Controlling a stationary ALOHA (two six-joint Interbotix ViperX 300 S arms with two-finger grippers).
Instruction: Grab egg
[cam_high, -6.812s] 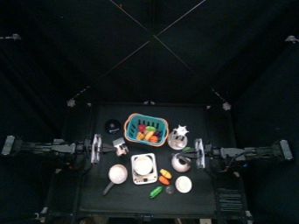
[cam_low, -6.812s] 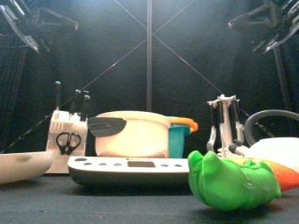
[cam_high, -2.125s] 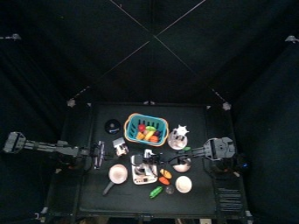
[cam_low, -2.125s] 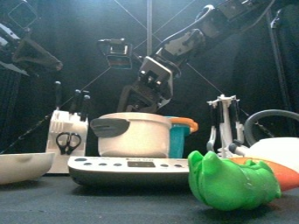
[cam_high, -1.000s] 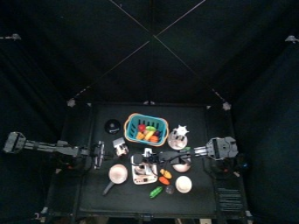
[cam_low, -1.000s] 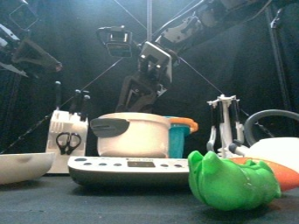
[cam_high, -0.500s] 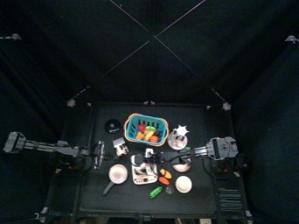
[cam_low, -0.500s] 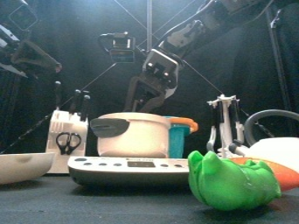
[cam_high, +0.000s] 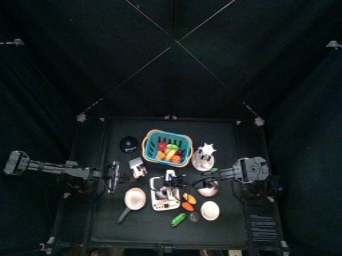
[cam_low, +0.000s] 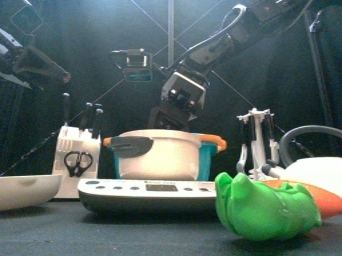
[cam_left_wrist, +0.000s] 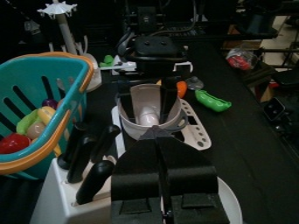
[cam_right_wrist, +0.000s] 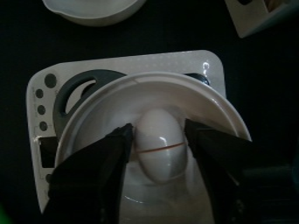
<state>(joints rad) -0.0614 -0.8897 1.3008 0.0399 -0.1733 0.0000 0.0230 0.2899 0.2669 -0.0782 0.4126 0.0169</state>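
From my right wrist camera I look straight down on the smooth white egg (cam_right_wrist: 160, 144), which lies in a white bowl (cam_right_wrist: 100, 109) on the flat white toy cooktop (cam_right_wrist: 70, 74). My right gripper (cam_right_wrist: 158, 144) has its black jaws spread wide, one on each side of the egg, just beside it; I cannot tell if they touch. Nothing is gripped. My left gripper (cam_left_wrist: 163, 171) rests at the table's left; its jaws are closed. The teal plastic basket (cam_left_wrist: 47, 87) stands nearby.

One egg (cam_right_wrist: 162, 143), one white bowl (cam_right_wrist: 93, 114) (on one cooktop (cam_right_wrist: 52, 79)), two pincers.
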